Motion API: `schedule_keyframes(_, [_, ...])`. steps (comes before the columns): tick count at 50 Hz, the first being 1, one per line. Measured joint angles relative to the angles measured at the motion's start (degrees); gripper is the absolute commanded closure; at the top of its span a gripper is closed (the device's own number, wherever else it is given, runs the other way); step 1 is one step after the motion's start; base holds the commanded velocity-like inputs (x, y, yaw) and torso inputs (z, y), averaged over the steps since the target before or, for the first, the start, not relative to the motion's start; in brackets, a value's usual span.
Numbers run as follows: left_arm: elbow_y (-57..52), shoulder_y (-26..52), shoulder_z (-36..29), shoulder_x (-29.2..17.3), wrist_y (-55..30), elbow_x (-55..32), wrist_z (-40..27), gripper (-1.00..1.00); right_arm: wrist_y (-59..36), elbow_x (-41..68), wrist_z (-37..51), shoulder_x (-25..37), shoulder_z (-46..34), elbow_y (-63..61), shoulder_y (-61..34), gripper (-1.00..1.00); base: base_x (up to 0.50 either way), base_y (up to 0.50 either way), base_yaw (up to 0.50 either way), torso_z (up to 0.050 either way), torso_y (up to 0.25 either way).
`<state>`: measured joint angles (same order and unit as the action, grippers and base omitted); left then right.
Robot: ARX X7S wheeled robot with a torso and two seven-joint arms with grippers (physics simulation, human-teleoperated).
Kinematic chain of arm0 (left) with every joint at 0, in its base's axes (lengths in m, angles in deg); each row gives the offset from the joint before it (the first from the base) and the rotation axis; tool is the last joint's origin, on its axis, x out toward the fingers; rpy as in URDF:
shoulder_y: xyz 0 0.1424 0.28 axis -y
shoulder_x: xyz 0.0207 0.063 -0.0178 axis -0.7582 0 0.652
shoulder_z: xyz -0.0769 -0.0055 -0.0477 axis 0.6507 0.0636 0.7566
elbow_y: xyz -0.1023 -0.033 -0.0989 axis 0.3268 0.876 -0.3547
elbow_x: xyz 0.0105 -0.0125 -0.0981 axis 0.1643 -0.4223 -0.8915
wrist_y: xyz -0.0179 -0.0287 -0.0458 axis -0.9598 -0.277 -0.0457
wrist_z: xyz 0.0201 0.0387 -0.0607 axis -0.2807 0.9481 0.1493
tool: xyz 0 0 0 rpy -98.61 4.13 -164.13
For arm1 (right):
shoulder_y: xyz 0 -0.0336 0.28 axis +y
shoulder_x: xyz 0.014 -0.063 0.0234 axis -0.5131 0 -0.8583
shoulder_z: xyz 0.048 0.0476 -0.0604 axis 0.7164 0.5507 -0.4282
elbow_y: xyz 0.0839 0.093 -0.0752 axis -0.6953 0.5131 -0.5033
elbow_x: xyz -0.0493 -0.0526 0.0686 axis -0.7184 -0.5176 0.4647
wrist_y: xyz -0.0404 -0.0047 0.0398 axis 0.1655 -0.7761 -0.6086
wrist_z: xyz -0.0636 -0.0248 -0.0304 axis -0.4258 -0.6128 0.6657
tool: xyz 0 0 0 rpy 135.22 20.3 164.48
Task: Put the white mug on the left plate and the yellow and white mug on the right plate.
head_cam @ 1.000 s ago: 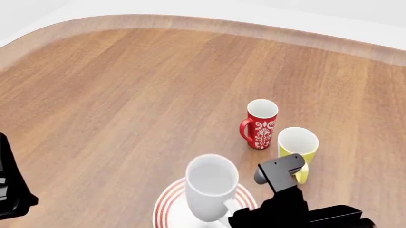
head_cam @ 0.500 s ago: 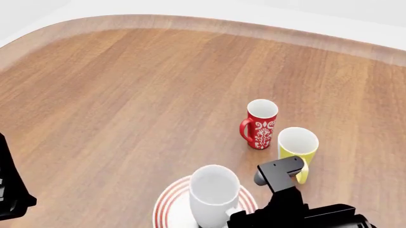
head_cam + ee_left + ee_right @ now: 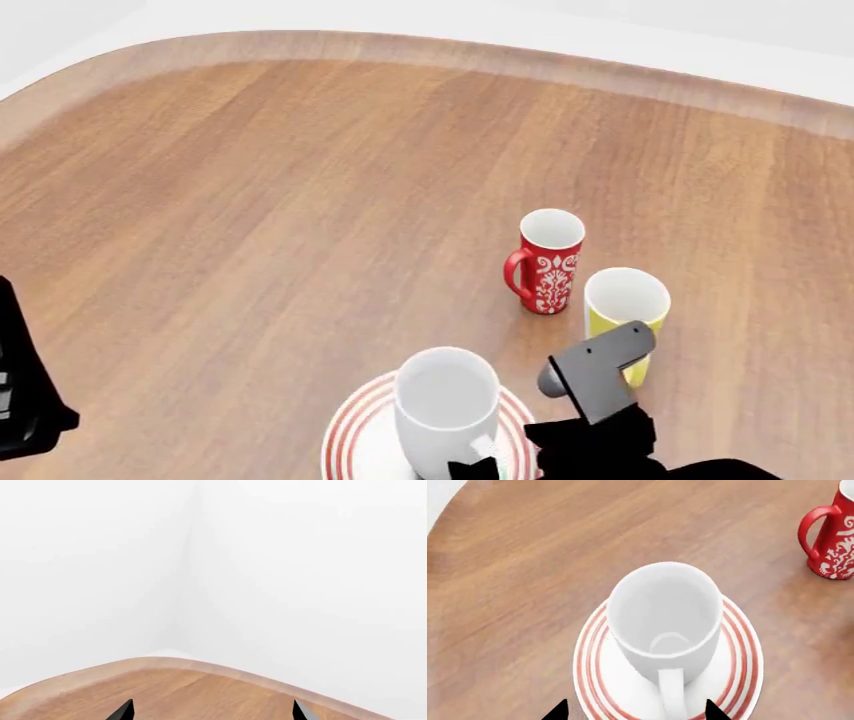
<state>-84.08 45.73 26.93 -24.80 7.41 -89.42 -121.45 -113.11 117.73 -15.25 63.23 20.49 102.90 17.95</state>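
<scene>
A wooden table [image 3: 267, 200] carries the white mug [image 3: 665, 615] upright on the left plate [image 3: 740, 672]; right gripper [image 3: 634, 711] jaws apart, apparently released. Next comes the yellow and white mug [image 3: 626, 305].

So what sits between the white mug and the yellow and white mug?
In the head view, the right arm's black wrist link stands between white mug and yellow and white mug.

- Left plate [image 3: 350, 432]: I see its near part cut by the head view's lower edge.
- White mug [image 3: 447, 415]: base and handle cut off there too.
- Yellow and white mug [image 3: 626, 309]: partly hidden behind my right arm [image 3: 601, 385].
- Right claw [image 3: 635, 711], left claw [image 3: 212, 711]: only fingertips [image 3: 556, 711] in frame.
- Right plate: I cannot find it.
</scene>
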Motion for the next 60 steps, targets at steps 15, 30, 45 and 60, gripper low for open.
schedule_keyframes(15, [0.81,0.48,-0.21,-0.15,0.64,-0.07,0.13,-1.0,0.57,5.73,11.38,8.57,9.57,-26.49,9.27,-1.0,0.0,0.0,0.0,0.0,0.0])
schedule_keyframes(30, [1.82,0.96,-0.37,-0.24,1.35,-0.23,0.38,-1.0,3.27,8.69,20.36,11.95,18.92,-39.89,10.53,-1.0,0.0,0.0,0.0,0.0,0.0])
schedule_keyframes(45, [1.98,1.23,-0.58,-0.42,1.65,-0.52,0.34,-1.0,4.13,7.82,28.18,9.8,23.93,-36.46,6.91,-1.0,0.0,0.0,0.0,0.0,0.0])
schedule_keyframes(60, [2.06,1.27,-0.89,-0.49,1.87,-0.81,0.13,-1.0,3.46,5.41,31.85,4.21,23.77,-21.16,1.37,-1.0,0.0,0.0,0.0,0.0,0.0])
